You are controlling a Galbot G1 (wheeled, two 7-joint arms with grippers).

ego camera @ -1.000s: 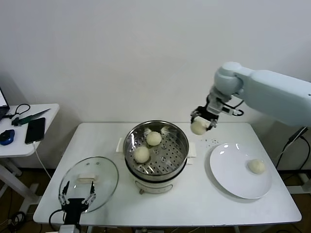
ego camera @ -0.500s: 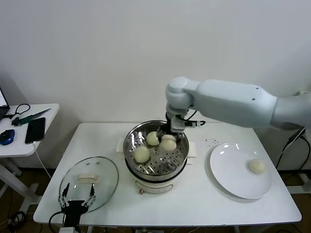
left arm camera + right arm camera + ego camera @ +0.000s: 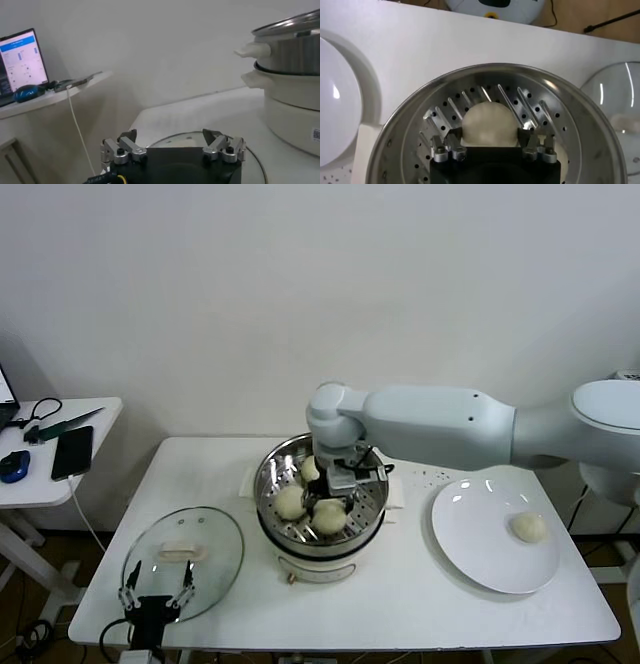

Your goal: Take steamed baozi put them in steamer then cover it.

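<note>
- The right gripper's (image 3: 489, 145) jaws are clasping a baozi (image 3: 489, 123) low inside the steamer (image 3: 290, 456), mid-tabletop, presumably to seat it beside the two there.
- One baozi is waiting on the plate (image 3: 470, 554) by the right edge.
- The left gripper (image 3: 172, 149) is idling, jaws spread, over the lid (image 3: 215, 534) at the front-left corner.

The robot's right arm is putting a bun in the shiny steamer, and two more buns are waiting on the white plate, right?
Not quite: only one baozi waits on the white plate, as the head view shows. The right end effector is indeed lowering a bun into the steamer, joining two already there.
</note>
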